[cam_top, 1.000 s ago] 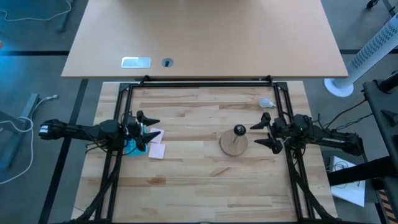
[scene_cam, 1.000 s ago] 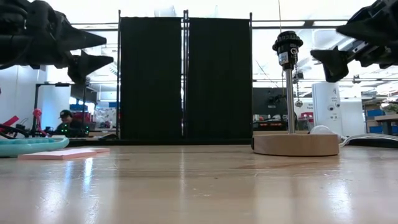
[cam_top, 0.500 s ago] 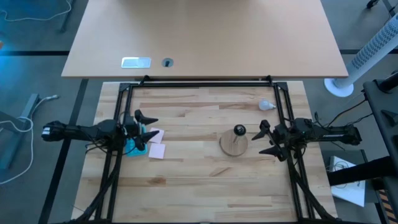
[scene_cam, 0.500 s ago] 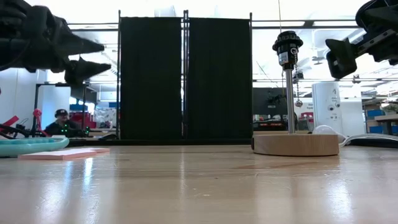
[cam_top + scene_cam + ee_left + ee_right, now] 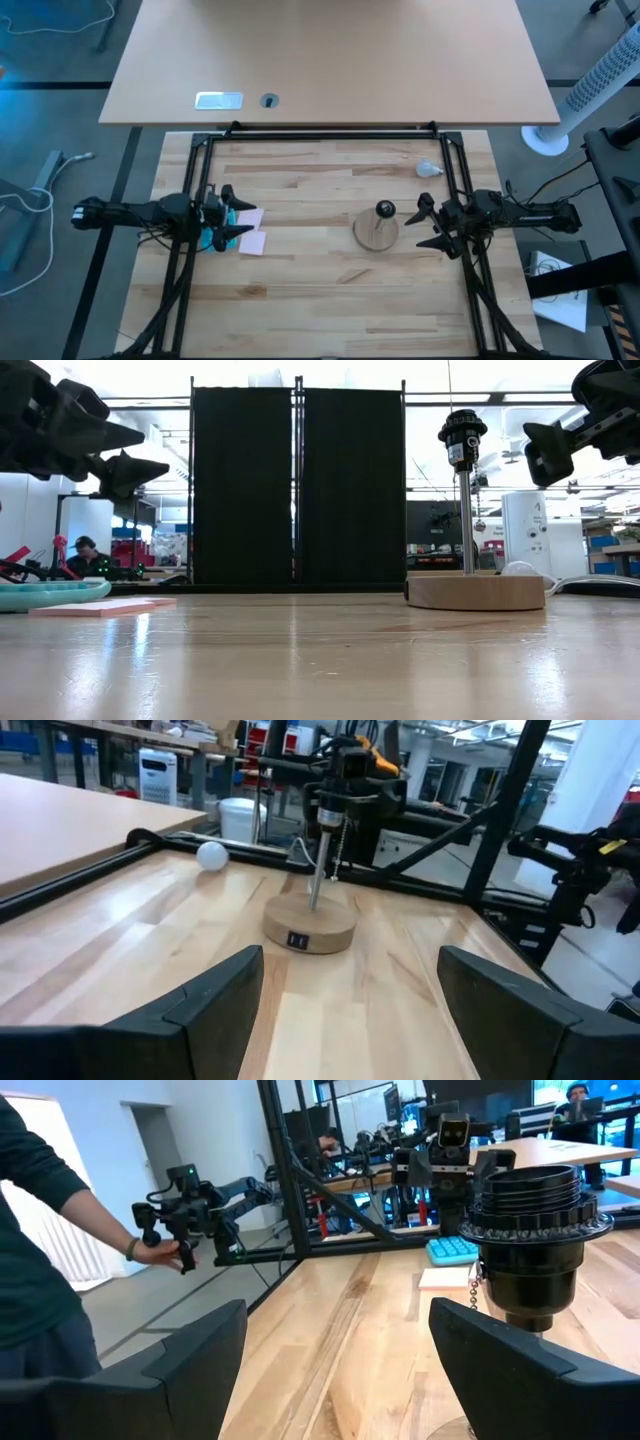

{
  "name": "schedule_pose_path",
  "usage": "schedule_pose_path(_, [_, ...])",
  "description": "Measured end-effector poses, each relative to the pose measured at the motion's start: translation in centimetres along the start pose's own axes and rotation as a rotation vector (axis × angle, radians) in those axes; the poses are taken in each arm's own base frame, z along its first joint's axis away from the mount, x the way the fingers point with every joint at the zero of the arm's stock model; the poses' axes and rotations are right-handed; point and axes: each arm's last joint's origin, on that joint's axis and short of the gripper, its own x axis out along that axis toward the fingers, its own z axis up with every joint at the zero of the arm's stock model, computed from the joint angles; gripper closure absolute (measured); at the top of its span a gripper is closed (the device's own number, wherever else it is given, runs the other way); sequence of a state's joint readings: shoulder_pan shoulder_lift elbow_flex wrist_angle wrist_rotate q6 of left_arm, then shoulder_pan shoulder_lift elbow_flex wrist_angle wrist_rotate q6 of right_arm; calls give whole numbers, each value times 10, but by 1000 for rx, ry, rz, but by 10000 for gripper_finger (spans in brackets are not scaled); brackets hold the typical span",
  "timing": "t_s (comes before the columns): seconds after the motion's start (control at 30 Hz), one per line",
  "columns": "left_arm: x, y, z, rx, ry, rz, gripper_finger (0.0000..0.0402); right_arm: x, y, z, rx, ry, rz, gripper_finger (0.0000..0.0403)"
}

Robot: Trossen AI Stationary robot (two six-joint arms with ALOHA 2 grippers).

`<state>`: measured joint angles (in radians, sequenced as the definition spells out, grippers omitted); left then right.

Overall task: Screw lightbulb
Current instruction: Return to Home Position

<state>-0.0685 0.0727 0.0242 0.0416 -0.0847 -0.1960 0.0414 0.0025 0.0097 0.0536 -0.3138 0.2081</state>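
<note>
The small white pear-shaped lightbulb lies on the light wooden plank table near its far right corner, well apart from the black-socket, round-wooden-based lamp. The right gripper hovers just beside the lamp, fingers spread wide, holding nothing. The left gripper hangs at the table's left side, equally wide and empty.

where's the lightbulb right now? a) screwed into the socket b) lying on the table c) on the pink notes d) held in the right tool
b: the lightbulb lies on the table apart from the lamp, whose socket is empty, and the open right tool holds nothing.
</note>
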Motion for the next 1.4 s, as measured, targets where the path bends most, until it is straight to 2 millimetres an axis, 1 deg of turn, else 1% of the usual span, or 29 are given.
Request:
schedule_pose_path(0.23, [-3, -1, 0, -14, -1, -30, 111, 0, 0, 0, 0, 1, 0, 94])
schedule_pose_path(0.33, [-3, -1, 0, -49, 2, -32, 111, 0, 0, 0, 0, 1, 0, 94])
schedule_pose_path(0.47, [-2, 0, -2, -51, 21, -28, 111, 0, 0, 0, 1, 2, 0, 94])
schedule_pose_path(1.4, [12, 3, -23, -34, 259, 25, 111, 0, 0, 0, 1, 2, 0, 94])
